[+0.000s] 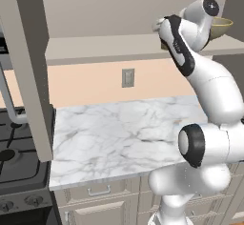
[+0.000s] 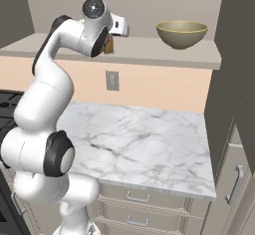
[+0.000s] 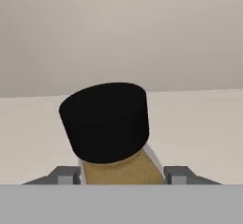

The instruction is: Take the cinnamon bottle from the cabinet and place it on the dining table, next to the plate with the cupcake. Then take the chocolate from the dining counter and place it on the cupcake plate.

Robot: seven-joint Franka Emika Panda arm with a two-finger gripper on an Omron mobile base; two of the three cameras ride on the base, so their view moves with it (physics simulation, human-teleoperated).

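Observation:
The cinnamon bottle [image 3: 116, 137], with a black cap and amber-brown contents, sits very close in the hand view and leans slightly. My gripper [image 3: 122, 174] has one grey fingertip [image 3: 64, 174] against each side of the bottle's body, shut on it. In the right base view the brown bottle [image 2: 108, 45] stands on the cabinet shelf [image 2: 149, 51], just under my white hand [image 2: 118, 27]. The arm reaches up into the cabinet [image 1: 105, 45]. The plate, cupcake and chocolate are out of view.
A wide olive-tan bowl [image 2: 182, 33] sits on the same shelf, to the right of the bottle. An open grey cabinet door [image 1: 28, 71] hangs at the left, another [image 2: 234, 79] at the right. Below lie a white marble counter [image 1: 119, 133] and a black stove [image 1: 16, 159].

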